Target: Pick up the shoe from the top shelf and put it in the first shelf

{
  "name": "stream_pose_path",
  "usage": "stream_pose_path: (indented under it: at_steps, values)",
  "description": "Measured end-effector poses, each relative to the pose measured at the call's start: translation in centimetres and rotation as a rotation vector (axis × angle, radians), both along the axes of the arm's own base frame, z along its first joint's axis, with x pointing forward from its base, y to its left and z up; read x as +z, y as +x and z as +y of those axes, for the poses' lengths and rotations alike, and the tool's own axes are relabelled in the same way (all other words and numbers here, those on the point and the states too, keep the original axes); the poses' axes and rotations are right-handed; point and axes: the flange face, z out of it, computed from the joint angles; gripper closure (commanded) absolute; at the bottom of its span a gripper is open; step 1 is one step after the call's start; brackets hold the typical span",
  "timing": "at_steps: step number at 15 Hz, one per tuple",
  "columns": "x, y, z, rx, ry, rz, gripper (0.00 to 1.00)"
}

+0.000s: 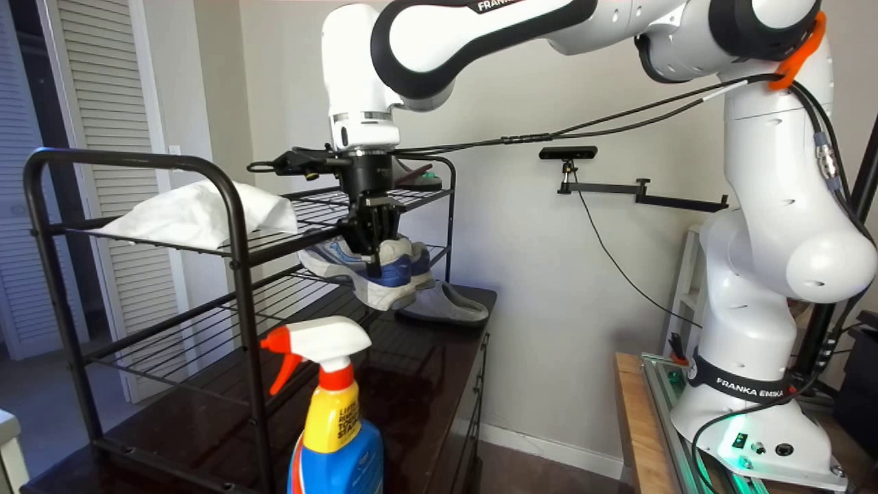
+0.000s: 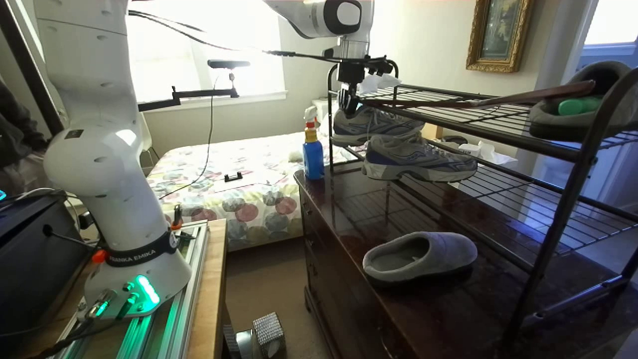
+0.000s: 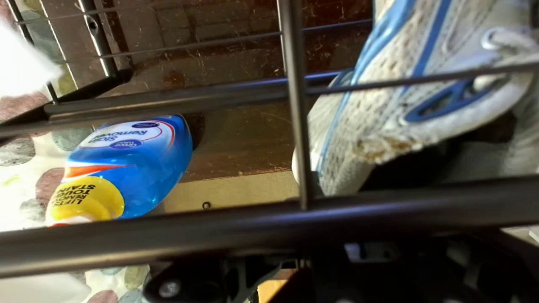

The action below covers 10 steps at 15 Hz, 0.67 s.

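Observation:
The shoe, a grey-white lace-up sneaker with blue trim (image 1: 391, 276), sits under the top shelf (image 2: 498, 132), at the middle tier, its heel out past the front rail. It also shows in an exterior view (image 2: 379, 122) and in the wrist view (image 3: 366, 126). My gripper (image 1: 377, 255), also seen in an exterior view (image 2: 349, 109), is just outside the rack's front. It appears shut on the heel wall, one finger outside on the blue heel, the other hidden in the opening. In the wrist view a rail (image 3: 168, 240) and darkness hide my fingertips.
A whiter sneaker (image 2: 418, 159) lies beside the shoe on the middle tier. A grey slipper (image 2: 423, 254) and a spray bottle (image 1: 336, 418) stand on the dresser. The top shelf holds a white bag (image 1: 199, 213) and another slipper (image 2: 573, 119) with a brown stick (image 2: 538, 93).

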Motion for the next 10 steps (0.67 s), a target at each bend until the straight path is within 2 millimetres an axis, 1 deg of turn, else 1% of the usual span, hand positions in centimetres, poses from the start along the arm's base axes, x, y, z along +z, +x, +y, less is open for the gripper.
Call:
stream_pose_path:
  at_steps: [4, 5, 6, 10]
  values:
    - [-0.07, 0.19, 0.08, 0.005, -0.002, 0.012, 0.97]
    - [-0.08, 0.21, 0.09, 0.005, -0.002, 0.014, 0.62]
    - [-0.08, 0.22, 0.10, 0.005, -0.002, 0.015, 0.61]
    - [0.09, 0.27, 0.16, 0.006, -0.002, 0.016, 0.34]
